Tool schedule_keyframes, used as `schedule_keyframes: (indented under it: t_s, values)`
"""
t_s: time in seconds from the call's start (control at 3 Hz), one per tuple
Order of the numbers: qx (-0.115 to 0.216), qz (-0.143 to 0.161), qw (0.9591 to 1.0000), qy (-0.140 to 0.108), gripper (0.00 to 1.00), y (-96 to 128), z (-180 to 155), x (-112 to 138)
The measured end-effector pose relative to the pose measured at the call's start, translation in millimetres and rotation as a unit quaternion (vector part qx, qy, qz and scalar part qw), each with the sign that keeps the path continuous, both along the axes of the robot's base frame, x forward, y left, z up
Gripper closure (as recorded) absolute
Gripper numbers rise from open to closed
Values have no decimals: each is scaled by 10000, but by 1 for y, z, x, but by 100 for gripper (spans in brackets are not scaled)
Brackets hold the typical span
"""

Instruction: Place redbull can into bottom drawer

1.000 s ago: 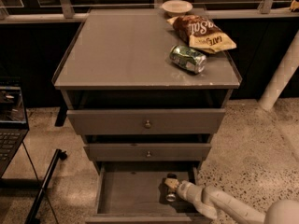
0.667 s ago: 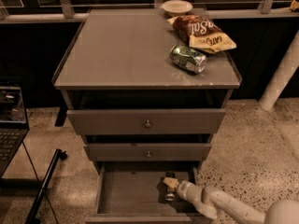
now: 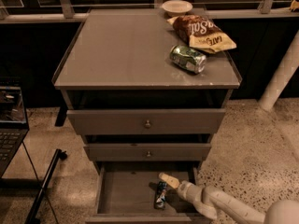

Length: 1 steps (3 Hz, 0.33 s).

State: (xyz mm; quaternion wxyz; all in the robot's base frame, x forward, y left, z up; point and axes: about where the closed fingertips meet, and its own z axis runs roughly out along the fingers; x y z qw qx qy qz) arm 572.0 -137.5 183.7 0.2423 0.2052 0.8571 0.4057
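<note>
The redbull can [image 3: 161,195], slim with blue and silver, rests tilted on the floor of the pulled-out bottom drawer [image 3: 122,195], right of its middle. My gripper [image 3: 165,178] reaches into the drawer from the lower right, just above and right of the can's top. One pale finger [image 3: 168,179] shows, and it stands off the can. The gripper looks open and holds nothing.
The two upper drawers [image 3: 146,123] with round knobs are shut. On the cabinet top lie a green and silver can [image 3: 188,58], a chip bag [image 3: 202,32] and a white bowl [image 3: 176,6]. A laptop [image 3: 10,120] stands at the left and a white post [image 3: 280,78] at the right.
The can has come out of my gripper and now sits lower in the drawer, on its floor. The gripper has stayed at about the same spot above it.
</note>
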Motion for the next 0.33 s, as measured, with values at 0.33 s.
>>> schedule_keyframes:
  t_s: [0.33]
  values:
    - [0, 0, 10000, 0, 0, 0, 0, 0]
